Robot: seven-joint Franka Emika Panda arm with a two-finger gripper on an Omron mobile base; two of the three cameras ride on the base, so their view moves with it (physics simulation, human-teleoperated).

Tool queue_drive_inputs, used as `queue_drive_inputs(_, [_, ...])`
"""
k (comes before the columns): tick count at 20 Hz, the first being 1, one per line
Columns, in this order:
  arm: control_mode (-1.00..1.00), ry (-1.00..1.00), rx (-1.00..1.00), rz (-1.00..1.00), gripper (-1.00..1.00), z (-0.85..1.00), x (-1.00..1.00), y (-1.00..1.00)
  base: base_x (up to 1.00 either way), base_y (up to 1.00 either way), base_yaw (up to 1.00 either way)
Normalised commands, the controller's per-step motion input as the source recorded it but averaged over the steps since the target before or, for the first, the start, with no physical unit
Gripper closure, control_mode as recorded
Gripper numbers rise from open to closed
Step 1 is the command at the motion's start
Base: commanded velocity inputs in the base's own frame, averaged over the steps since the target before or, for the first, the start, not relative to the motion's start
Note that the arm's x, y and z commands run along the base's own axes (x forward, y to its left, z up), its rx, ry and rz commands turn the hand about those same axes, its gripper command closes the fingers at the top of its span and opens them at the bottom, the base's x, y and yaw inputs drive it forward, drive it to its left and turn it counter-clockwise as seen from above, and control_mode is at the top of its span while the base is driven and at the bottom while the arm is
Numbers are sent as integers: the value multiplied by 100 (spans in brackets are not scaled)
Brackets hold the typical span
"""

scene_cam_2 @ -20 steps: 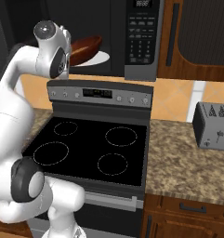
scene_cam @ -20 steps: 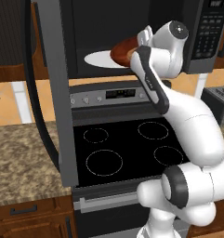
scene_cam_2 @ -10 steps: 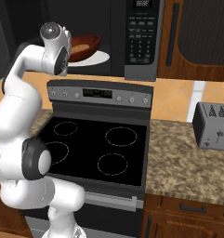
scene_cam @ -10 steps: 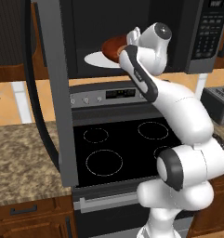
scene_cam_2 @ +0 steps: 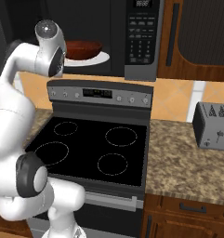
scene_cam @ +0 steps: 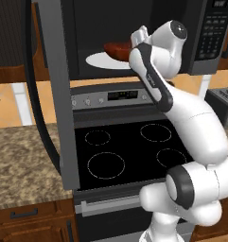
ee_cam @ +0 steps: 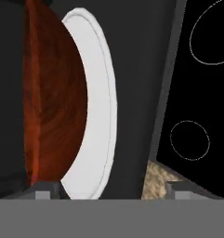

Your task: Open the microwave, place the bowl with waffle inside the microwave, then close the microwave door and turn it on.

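The microwave [scene_cam: 134,38] stands open above the stove [scene_cam: 134,151], and its door [scene_cam: 56,94] is swung out to the left, seen nearly edge-on in the left base view. Inside, the reddish-brown bowl [scene_cam_2: 83,49] sits on the white turntable plate [scene_cam_2: 95,59]; the left base view shows the same bowl [scene_cam: 118,48] on the plate [scene_cam: 103,61], partly behind the arm's wrist. In the hand view, rolled sideways, the bowl [ee_cam: 50,102] rests against the turntable plate [ee_cam: 97,116], with the stove's black glass top [ee_cam: 201,93] and its burner rings off to the right. The gripper [ee_cam: 106,190] is just in front of the bowl at the mouth of the cavity; its two fingertips [ee_cam: 43,191] stand wide apart with nothing between them. The waffle cannot be made out in any view. A grey toaster [scene_cam_2: 212,125] sits on the granite counter [scene_cam_2: 187,167] right of the stove.
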Motion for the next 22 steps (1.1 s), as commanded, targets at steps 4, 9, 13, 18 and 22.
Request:
queue_drive_inputs(4, [-100,-25,-41,26,-100,0,-100,0,0,0,0])
queue_drive_inputs(9, [-100,-15,-49,43,-100,-32,-100,0,0,0,0])
queue_drive_inputs(13, [-100,0,-63,57,-100,-76,-95,1,0,0,0])
queue_drive_inputs(18, [-100,2,-92,65,-100,-64,-86,41,0,0,0])
queue_drive_inputs(22, [-100,0,-81,71,-100,-60,-39,14,0,0,0])
